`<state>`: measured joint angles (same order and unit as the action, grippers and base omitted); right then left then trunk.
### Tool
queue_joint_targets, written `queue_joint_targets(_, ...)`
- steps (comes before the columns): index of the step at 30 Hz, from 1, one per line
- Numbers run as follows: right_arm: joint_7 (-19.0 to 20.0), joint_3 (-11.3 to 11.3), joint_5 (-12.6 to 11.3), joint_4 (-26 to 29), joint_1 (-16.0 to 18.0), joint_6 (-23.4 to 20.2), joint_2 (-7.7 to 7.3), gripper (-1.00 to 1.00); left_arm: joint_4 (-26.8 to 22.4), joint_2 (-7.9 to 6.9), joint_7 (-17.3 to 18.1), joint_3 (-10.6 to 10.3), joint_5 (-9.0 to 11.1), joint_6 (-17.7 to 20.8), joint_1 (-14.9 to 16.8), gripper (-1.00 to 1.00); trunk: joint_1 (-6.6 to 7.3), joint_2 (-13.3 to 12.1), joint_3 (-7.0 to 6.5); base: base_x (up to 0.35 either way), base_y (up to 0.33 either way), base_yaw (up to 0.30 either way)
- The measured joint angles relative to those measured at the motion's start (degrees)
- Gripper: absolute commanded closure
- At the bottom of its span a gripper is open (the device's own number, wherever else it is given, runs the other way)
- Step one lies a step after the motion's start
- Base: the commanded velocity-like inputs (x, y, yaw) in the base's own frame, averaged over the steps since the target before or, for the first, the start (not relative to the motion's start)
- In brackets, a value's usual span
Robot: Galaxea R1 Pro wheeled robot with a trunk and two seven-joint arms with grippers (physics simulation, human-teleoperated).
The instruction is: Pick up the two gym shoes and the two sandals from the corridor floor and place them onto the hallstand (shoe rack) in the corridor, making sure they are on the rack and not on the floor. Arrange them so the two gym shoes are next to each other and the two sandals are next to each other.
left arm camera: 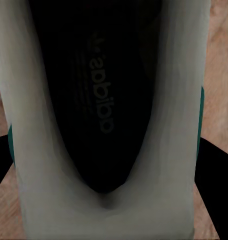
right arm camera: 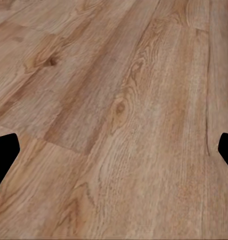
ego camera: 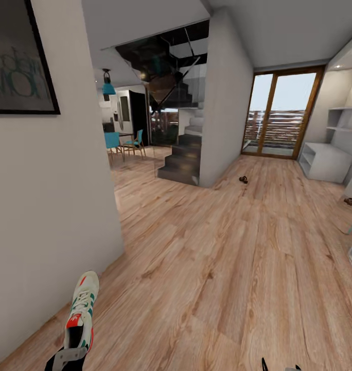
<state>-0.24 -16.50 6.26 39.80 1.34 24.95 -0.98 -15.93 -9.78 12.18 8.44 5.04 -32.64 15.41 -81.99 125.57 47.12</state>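
Observation:
One white gym shoe (ego camera: 82,309) with green stripes and a red-orange tongue patch points away from me at the lower left, near the wall. My left gripper (ego camera: 67,357) is shut on its heel end. In the left wrist view the gym shoe's dark insole (left arm camera: 101,100) is very close, with a black finger on either side of my left gripper (left arm camera: 108,167). Far ahead a brown sandal (ego camera: 243,179) lies on the corridor floor (ego camera: 212,257). A second sandal (ego camera: 349,201) lies at the right. The grey hallstand (ego camera: 325,159) stands at the far right. My right gripper (right arm camera: 114,150) hangs open over bare planks.
A white wall (ego camera: 52,206) with a framed picture (ego camera: 19,56) runs close along my left. Dark stairs (ego camera: 183,154) and a white pillar (ego camera: 225,113) stand ahead, glass balcony doors (ego camera: 281,116) beyond. Teal chairs (ego camera: 122,141) sit at the far left.

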Motion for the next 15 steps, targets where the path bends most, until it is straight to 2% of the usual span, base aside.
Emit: queue_joint_targets(15,0.1,0.0,-0.1,-0.1,0.0,0.0,-0.02,-1.00,0.0,-0.04,0.0,0.0,0.0,0.0,0.0,1.00,0.00,0.0,0.00,0.304,-0.142,-0.282)
